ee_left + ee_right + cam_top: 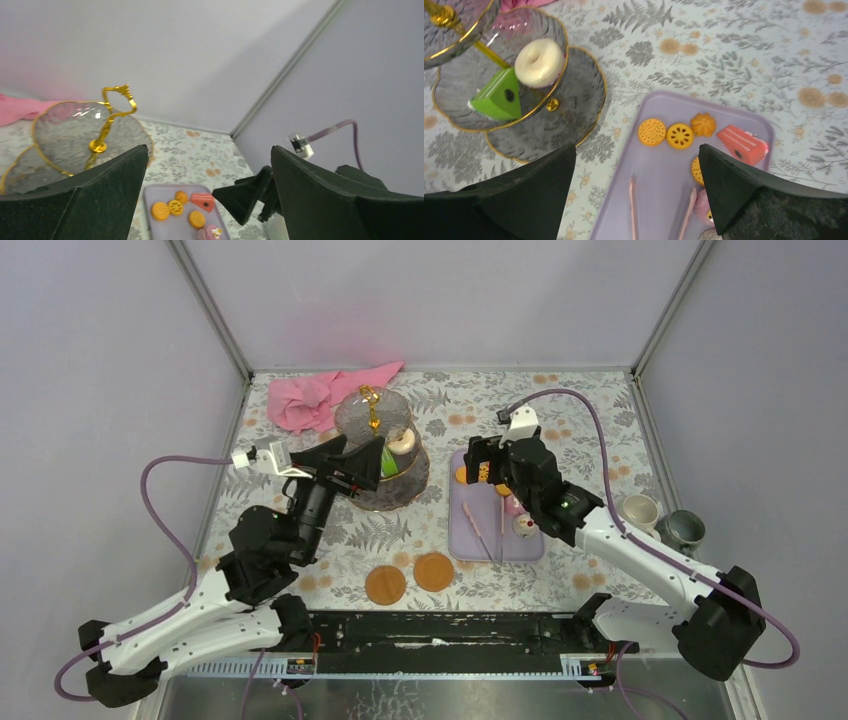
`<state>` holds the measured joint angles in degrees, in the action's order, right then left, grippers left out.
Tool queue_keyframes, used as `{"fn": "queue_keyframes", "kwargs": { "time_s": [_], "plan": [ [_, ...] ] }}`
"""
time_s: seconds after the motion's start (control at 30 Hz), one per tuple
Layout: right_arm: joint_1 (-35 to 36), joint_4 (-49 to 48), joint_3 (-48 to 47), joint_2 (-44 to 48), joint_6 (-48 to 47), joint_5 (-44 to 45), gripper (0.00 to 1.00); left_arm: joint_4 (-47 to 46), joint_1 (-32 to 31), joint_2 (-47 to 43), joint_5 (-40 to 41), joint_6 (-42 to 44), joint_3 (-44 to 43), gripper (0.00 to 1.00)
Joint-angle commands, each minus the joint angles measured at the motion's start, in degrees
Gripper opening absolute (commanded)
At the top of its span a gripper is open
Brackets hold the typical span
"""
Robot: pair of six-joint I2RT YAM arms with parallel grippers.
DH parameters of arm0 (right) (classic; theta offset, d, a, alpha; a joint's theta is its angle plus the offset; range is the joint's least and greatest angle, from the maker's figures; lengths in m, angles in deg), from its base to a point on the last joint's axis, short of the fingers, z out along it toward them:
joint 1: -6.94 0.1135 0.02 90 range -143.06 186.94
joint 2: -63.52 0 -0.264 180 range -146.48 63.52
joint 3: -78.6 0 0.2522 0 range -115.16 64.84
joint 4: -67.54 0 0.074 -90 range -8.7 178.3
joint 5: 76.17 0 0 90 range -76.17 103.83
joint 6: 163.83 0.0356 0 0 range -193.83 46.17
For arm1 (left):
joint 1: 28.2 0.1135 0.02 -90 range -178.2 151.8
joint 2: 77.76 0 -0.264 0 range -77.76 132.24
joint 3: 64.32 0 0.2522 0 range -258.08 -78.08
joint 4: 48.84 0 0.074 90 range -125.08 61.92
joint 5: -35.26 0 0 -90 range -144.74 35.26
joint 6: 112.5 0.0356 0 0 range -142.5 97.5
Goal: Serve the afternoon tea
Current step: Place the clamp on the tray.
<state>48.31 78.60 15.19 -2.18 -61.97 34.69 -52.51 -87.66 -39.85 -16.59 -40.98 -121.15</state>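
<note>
Left claw point(208, 152) and right claw point(636, 147) gape empty; gold-rimmed glass stand point(593, 102) holds green cake point(496, 95), doughnut point(540, 61).

I have the left arm point(200, 608) rising from its base at seven o'clock, elbow folded. Its wrist is turned so the left gripper point(360, 458) points toward three o'clock, jaws spread wide with nothing between them. The right arm point(640, 548) stretches from five o'clock toward ten o'clock. The right gripper point(484, 472) tips downward, jaws likewise wide apart and holding nothing.
</note>
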Motion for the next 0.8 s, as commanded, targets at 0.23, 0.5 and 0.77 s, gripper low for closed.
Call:
{"fn": "queue_keyframes", "kwargs": {
  "time_s": [0.23,0.5,0.77],
  "plan": [
    [0.4,4.8,7.6,1.8,7.9,-3.7,0.82,19.1,0.2,-0.4,10.0,-9.5,-2.5,1.0],
    [2.7,13.9,9.8,0.5,13.6,2.8,0.84,35.9,0.9,3.5,14.8,-17.0,-7.5,1.0],
    [6.6,16.8,11.3,-0.7,15.4,1.9,0.93,41.2,1.3,3.0,15.1,-21.8,-7.8,1.0]
  ]
}}
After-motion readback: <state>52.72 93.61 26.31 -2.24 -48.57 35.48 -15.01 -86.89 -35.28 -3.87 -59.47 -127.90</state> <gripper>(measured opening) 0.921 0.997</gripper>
